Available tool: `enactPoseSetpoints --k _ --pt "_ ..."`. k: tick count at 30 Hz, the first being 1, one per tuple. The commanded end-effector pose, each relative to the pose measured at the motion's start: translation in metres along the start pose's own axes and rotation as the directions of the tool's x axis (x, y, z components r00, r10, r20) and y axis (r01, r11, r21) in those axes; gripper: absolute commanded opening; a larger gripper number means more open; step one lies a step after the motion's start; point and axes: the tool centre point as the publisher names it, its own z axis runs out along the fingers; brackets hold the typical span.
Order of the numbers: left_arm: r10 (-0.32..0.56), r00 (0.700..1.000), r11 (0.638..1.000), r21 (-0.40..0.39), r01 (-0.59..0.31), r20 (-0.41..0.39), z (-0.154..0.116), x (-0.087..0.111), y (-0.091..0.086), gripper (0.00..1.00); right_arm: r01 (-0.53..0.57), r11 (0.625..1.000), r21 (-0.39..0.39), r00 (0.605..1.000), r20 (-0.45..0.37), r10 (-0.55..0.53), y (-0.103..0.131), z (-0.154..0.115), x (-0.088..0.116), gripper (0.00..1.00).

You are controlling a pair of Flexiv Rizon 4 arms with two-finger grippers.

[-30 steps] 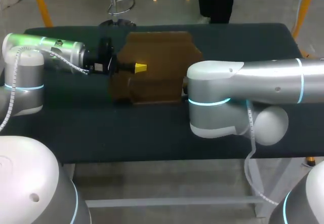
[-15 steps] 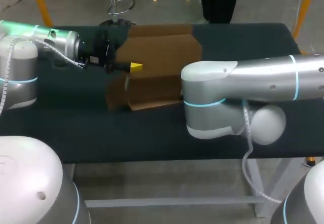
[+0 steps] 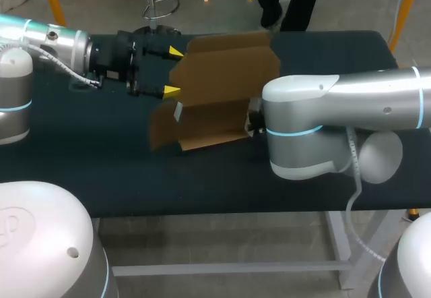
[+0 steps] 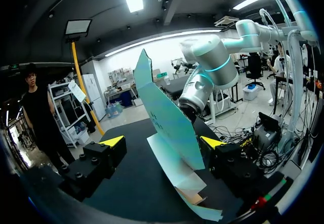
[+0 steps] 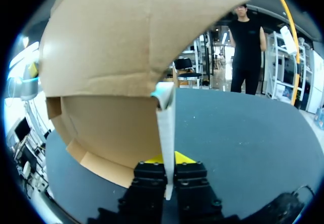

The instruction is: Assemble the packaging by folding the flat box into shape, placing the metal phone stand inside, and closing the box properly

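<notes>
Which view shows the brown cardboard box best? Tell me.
Head view: the half-folded brown cardboard box shows nearly whole, flaps included. Left wrist view catches one upright panel within the open left gripper; right wrist view is filled by panels close above the right gripper pinching an edge.

- My worktop [image 3: 202,183] is dark and matte, spanning the head view.
- Seen from my right wrist, its surface is flecked with tiny pale specks.
- A pale crossbar [image 3: 236,269] runs beneath its front edge.
</notes>
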Motion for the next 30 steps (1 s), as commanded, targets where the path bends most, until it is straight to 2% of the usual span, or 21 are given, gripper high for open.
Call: enactPoseSetpoints --k 1,9,16,18,21,25,30 --pt "0.022 0.999 0.999 -0.044 -0.020 0.040 -0.010 0.009 -0.013 1.00 -0.009 1.000 0.023 0.992 -0.128 0.012 0.007 -0.010 -0.008 0.00" --pt "0.093 0.994 0.991 -0.098 -0.087 0.055 -0.025 0.015 -0.023 1.00 -0.049 0.997 0.060 0.969 -0.238 0.062 0.005 -0.014 -0.017 0.00" --pt "0.081 0.996 0.985 -0.159 -0.072 0.047 -0.040 0.022 -0.022 1.00 -0.052 0.991 0.121 0.949 -0.302 0.086 0.007 -0.013 -0.020 0.00" --pt "0.074 0.996 0.981 -0.185 -0.064 0.045 -0.044 0.025 -0.021 1.00 -0.054 0.989 0.137 0.934 -0.344 0.098 0.007 -0.012 -0.021 0.00" --pt "0.050 0.997 0.975 -0.220 -0.034 0.065 -0.050 0.027 -0.016 1.00 -0.055 0.985 0.164 0.940 -0.324 0.107 0.008 -0.011 -0.021 0.00" --pt "0.045 0.996 0.973 -0.230 -0.026 0.077 -0.056 0.029 -0.015 1.00 -0.066 0.980 0.186 0.938 -0.324 0.124 0.010 -0.011 -0.019 0.00" --pt "0.032 0.997 0.961 -0.275 -0.010 0.075 -0.063 0.028 -0.008 1.00 -0.079 0.965 0.249 0.939 -0.306 0.156 0.011 -0.009 -0.017 0.00"
